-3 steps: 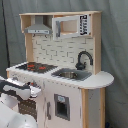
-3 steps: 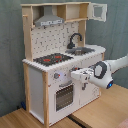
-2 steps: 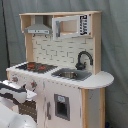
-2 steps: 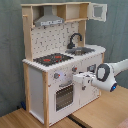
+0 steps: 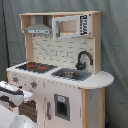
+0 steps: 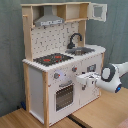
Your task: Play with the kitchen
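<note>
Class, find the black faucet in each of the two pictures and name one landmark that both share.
First exterior view: the black faucet stands right of centre, behind the sink.
Second exterior view: the faucet is just above centre, right of the hob.
Shared landmark: the red-ringed hob.

In the second exterior view the gripper (image 6: pixel 84 80) sits just before the kitchen (image 6: pixel 37 80) front beside the oven door (image 6: pixel 64 96), the wooden desk (image 6: pixel 107 112) lying bare beneath the arm.
</note>
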Controlling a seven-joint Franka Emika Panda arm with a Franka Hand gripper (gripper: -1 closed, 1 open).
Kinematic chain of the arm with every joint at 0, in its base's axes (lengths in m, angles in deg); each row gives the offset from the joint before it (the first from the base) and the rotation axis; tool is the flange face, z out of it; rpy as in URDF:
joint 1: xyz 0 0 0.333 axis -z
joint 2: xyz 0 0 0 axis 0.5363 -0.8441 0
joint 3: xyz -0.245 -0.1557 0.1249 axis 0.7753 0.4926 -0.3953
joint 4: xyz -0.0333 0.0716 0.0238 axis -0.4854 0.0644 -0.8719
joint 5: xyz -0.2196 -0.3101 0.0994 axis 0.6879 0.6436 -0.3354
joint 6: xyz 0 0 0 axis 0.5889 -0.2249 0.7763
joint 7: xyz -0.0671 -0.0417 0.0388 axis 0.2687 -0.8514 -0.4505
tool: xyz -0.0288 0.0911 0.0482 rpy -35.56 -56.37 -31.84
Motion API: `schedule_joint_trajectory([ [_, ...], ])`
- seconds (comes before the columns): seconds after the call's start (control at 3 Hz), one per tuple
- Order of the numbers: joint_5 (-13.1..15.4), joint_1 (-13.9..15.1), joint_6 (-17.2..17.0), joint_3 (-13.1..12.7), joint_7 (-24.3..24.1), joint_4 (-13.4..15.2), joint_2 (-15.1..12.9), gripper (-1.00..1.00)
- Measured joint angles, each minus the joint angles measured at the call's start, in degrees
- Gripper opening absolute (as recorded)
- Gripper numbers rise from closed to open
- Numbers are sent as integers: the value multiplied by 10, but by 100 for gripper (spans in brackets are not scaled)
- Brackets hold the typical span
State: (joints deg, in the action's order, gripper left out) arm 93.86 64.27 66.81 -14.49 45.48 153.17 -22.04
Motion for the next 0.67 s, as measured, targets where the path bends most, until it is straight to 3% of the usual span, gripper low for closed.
schedule_joint_trajectory([
  [0.33, -28, -22, -21, 10, 41, 13, 1, 100],
  [0.67, -42, -78, -22, 10, 57, 20, 1, 100],
])
